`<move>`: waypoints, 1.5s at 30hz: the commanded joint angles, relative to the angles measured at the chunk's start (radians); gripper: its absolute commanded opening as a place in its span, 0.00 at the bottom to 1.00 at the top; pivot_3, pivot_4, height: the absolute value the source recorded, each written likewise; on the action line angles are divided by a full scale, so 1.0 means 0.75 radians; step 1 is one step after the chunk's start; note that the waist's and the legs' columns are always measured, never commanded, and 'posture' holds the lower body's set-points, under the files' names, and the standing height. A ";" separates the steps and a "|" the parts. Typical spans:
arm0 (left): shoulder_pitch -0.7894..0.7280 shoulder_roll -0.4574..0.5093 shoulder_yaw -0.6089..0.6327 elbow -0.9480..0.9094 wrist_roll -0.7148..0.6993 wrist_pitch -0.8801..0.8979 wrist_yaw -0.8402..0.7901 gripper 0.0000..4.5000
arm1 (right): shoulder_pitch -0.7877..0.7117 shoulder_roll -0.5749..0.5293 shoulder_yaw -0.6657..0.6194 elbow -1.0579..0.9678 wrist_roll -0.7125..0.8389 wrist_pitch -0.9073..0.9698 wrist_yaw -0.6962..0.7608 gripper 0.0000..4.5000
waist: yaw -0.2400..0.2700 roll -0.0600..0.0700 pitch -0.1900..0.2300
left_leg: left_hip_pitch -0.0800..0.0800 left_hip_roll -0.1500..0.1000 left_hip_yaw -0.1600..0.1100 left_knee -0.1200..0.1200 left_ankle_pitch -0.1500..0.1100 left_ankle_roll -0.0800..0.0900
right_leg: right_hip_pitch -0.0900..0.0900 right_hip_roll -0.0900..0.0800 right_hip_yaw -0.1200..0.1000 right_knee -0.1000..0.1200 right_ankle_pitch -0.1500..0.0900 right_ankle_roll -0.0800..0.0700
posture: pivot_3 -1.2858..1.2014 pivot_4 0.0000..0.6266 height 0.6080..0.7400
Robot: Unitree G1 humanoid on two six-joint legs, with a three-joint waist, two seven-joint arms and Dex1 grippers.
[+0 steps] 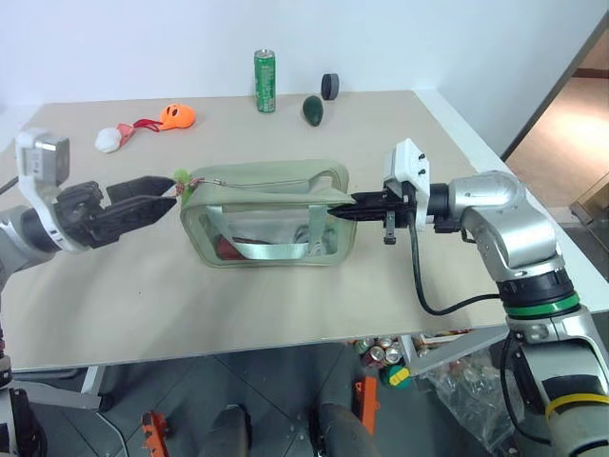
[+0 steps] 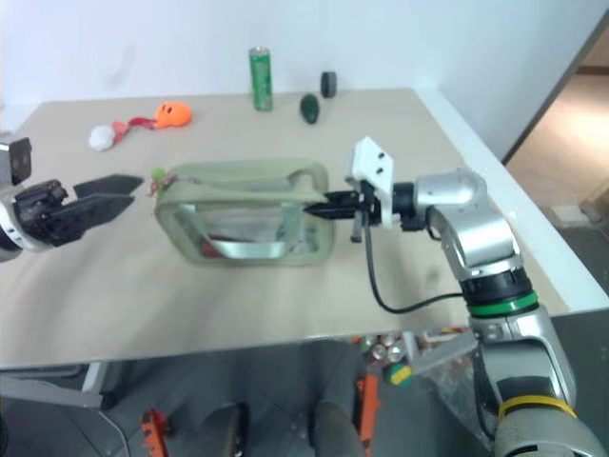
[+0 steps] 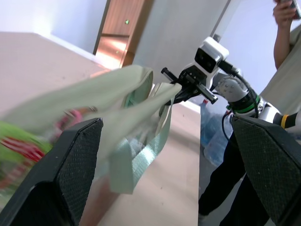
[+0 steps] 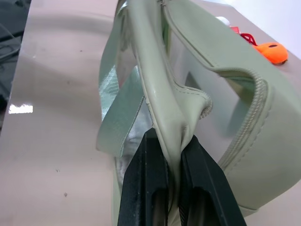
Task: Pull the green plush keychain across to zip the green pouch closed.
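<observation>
So we've got the prep half sorted, we think: our right gripper (image 4: 170,155) is clamped tight on the end of the green pouch (image 1: 266,214), a fold of its pale fabric pinched flat between both black fingers, which should anchor that end for the pull. The zipping itself isn't started as far as we can judge. The green plush keychain (image 1: 180,178) sits at the far end of the pouch from the right gripper, just beyond the tips of our left gripper (image 1: 164,194), whose fingers stand spread wide with nothing between them. What's left is to close on the charm and drag it along the top edge toward the right gripper. In the left wrist view the charm is a lime and red blur beside one finger pad (image 3: 70,169), so we can't tell whether it's touching yet. The zipper teeth are hard to follow too, and we can't say how much of the opening gapes.
</observation>
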 commanded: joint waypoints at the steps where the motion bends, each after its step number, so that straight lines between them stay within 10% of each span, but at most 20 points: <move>1: -0.002 0.042 0.094 -0.012 -0.052 0.024 0.013 1.00 | -0.056 -0.005 -0.008 0.005 -0.006 -0.058 0.094 0.02 | -0.001 0.000 0.000 | 0.000 0.000 0.000 0.000 0.000 0.000 | 0.000 0.000 0.000 0.000 0.000 0.000 | 0.52 0.24 1.00; 29: 0.076 0.020 0.107 0.073 -0.029 0.031 0.058 1.00 | -0.081 0.023 -0.048 0.190 -0.162 -0.255 0.089 0.02 | -0.001 0.000 0.000 | 0.008 0.021 0.011 0.000 0.002 -0.003 | -0.001 0.021 0.009 0.000 0.009 -0.012 | 0.52 0.24 1.00; 45: -0.171 -0.247 -0.097 0.383 0.345 -0.201 0.355 1.00 | 0.125 0.067 -0.084 -0.097 -0.093 -0.073 -0.063 0.02 | -0.003 0.000 0.000 | 0.007 0.021 0.011 0.000 0.002 -0.003 | -0.002 0.022 0.010 0.000 0.011 -0.013 | 0.52 0.24 1.00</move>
